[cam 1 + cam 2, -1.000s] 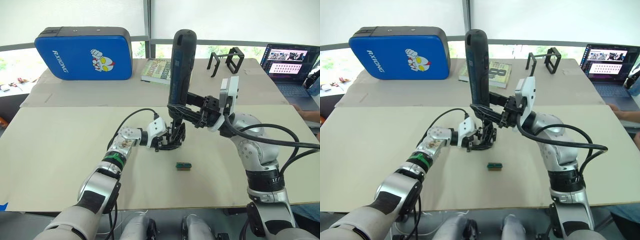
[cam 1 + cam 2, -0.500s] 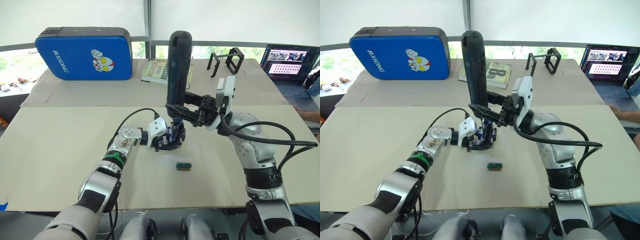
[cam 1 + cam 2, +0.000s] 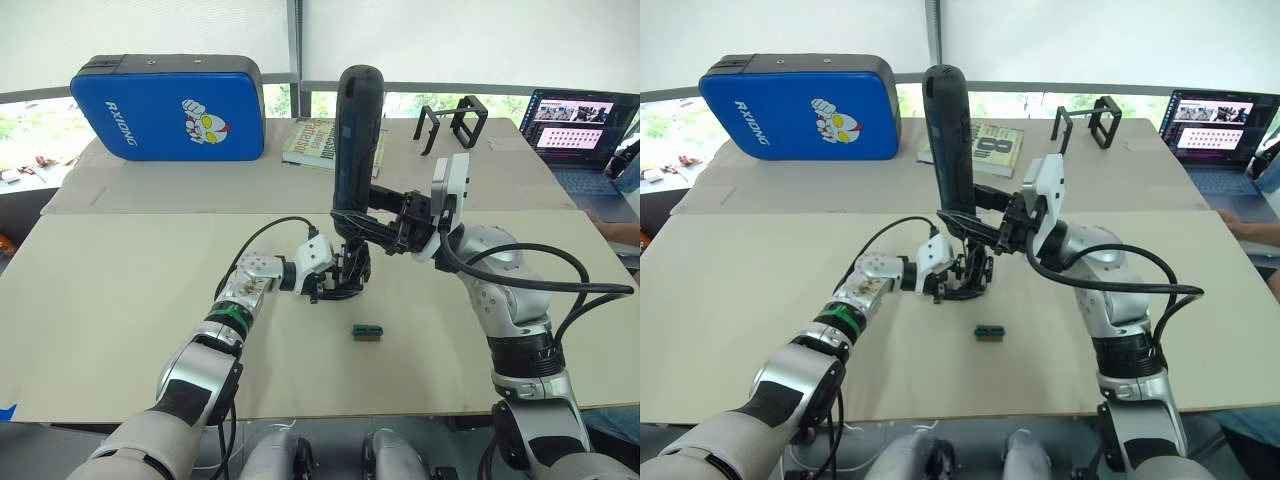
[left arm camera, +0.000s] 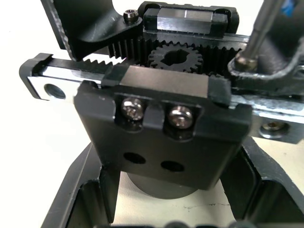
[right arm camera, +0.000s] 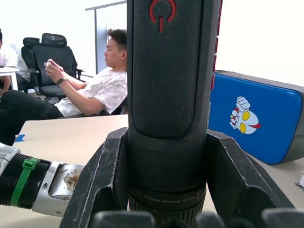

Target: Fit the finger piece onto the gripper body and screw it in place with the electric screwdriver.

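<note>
while the green block [image 3: 367, 330] lies loose nearest on the table [image 3: 120, 330], left pincer [image 3: 335, 283] stays clamped on the gripper body [image 4: 161, 123]; right pincer [image 3: 362, 222], closed round the electric screwdriver [image 3: 356, 140], holds it upright, tip down at the gripper body.

Right gripper [image 3: 352, 222] clamped on the electric screwdriver [image 3: 354, 140] — tool upright, tip down onto the gripper body [image 3: 347, 277]. Left gripper [image 3: 335, 283] grips that body on the table [image 3: 120, 300]. Small green-and-dark block [image 3: 367, 331] lies loose, near. Behind — blue case [image 3: 167, 107], book [image 3: 312, 142], wire-frame stand [image 3: 453, 122], laptop [image 3: 577, 130].
</note>
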`<action>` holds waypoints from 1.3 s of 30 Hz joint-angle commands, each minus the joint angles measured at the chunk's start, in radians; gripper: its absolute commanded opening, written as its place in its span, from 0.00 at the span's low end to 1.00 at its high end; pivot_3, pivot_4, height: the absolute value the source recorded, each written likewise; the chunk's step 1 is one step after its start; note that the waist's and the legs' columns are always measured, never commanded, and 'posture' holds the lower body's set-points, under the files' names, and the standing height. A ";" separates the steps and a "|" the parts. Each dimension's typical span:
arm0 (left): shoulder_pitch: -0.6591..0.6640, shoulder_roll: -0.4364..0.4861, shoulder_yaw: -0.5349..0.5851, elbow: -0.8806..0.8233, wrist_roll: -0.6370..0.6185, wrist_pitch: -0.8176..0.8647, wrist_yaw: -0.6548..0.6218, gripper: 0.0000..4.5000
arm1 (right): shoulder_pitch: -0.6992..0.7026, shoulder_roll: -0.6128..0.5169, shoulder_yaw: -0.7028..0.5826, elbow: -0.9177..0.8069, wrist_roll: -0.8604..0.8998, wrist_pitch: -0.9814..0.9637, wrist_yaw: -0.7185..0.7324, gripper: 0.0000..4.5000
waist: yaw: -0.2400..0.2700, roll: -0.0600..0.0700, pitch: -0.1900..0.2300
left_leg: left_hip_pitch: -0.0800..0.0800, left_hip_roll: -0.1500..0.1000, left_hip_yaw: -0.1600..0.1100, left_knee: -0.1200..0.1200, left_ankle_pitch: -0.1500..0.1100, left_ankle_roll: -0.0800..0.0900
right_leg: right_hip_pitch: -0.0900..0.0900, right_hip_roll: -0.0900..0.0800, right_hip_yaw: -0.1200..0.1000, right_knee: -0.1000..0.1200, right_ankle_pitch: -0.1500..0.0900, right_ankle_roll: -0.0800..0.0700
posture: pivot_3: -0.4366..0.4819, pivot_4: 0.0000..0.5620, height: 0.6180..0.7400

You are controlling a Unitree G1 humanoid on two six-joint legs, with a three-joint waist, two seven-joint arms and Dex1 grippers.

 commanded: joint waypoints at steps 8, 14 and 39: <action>-0.007 0.010 0.023 -0.010 -0.001 -0.010 0.021 0.52 | -0.104 -0.064 -0.061 -0.062 0.045 0.113 -0.060 0.41 | 0.001 0.000 0.000 | -0.002 0.000 0.000 0.000 0.000 0.000 | -0.002 -0.001 0.000 0.000 0.000 0.000 | 0.48 0.27 1.00; -0.006 0.004 0.019 0.002 0.009 -0.007 0.017 0.52 | -0.194 -0.071 -0.132 -0.168 0.170 0.206 -0.124 0.41 | 0.002 0.000 0.000 | -0.015 -0.001 0.001 0.002 0.001 0.000 | -0.016 -0.001 -0.001 0.004 0.001 -0.001 | 0.48 0.27 1.00; 0.344 0.303 -0.039 -0.863 -0.206 0.383 -0.351 1.00 | 0.276 -0.210 -0.206 -0.500 0.361 0.263 -0.092 0.41 | 0.010 0.000 0.001 | -0.016 -0.001 0.002 0.002 0.002 0.002 | -0.014 0.001 -0.001 0.002 0.002 0.000 | 0.48 0.27 1.00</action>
